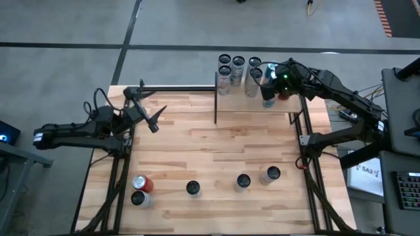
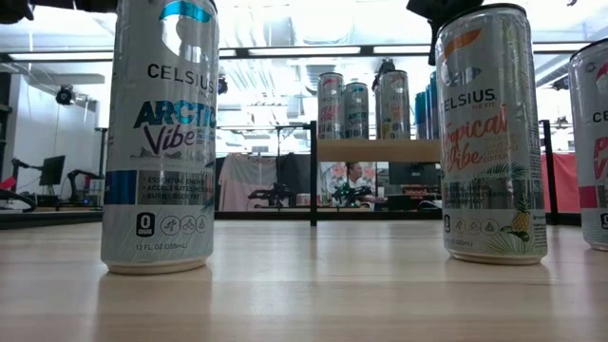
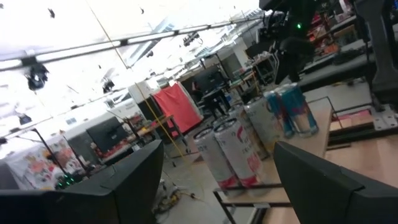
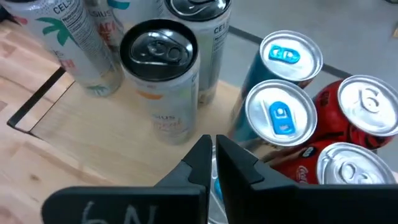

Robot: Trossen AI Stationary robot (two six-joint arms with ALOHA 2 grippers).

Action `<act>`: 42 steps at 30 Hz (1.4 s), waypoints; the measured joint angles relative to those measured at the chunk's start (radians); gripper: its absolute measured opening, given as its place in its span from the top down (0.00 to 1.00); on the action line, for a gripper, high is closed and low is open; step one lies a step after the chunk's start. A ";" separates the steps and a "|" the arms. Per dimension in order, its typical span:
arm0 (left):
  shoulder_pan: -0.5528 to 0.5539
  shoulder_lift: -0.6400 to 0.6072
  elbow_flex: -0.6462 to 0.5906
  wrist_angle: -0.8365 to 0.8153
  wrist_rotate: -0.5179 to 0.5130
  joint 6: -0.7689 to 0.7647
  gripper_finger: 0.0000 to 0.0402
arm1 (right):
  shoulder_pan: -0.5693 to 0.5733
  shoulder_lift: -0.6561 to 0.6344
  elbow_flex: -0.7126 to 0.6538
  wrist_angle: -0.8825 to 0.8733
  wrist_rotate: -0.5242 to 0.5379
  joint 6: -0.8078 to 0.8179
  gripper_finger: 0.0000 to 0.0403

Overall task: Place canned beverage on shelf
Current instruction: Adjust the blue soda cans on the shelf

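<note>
While several cans (image 1: 237, 68) already crowd the shelf (image 1: 246, 105), you see from above that five more wait on the tabletop (image 1: 210, 151) well short of it. The right gripper (image 1: 270, 88) hangs over the shelf's right end; the left gripper (image 1: 146, 113) idles far to the shelf's left. At table level, three Celsius cans (image 2: 160, 133) stand before the shelf, a workshop beyond. Your left wrist view shows its fingers (image 3: 134, 180) spread, empty. The right wrist view shows its fingers (image 4: 200, 163) pinched together, apparently holding nothing, above blue-tabbed cans (image 4: 278, 118).
</note>
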 joint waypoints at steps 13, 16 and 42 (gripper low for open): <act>0.000 0.029 0.013 0.071 0.000 -0.066 0.28 | 0.010 0.018 -0.022 0.006 0.063 0.084 0.97; 0.000 0.030 0.013 0.062 0.000 -0.091 0.28 | 0.009 0.019 -0.021 0.002 0.143 0.145 0.97; 0.000 0.034 0.013 0.066 -0.001 -0.043 0.28 | 0.007 0.132 -0.027 -0.005 0.317 0.215 0.97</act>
